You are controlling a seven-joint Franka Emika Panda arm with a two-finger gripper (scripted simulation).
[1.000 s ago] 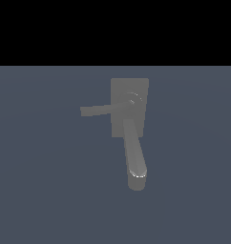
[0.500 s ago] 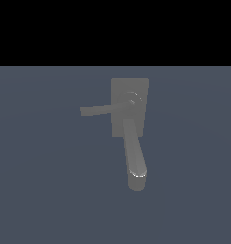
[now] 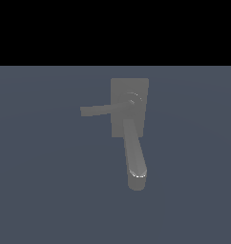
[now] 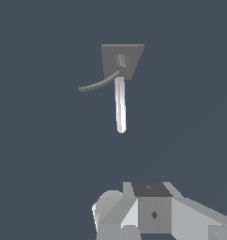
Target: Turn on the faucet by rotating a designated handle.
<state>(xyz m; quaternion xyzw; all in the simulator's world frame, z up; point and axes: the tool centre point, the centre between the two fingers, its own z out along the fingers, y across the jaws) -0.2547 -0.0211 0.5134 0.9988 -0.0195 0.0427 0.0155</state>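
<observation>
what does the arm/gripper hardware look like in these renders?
Only the wrist view shows any of it: blocky, faceted white and light grey panels with a darker grey square block in the middle bearing a small black diamond mark. No cables or fingertips are visible. The exterior view shows no arm at all, just the grey faucet.

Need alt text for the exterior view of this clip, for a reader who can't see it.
A matte grey faucet sits alone on a dark blue-grey surface. Its thin handle projects from the round hub toward the exterior view's left, and its thick spout runs toward the bottom of the frame. No arm or end effector appears here; the top band is black.
</observation>
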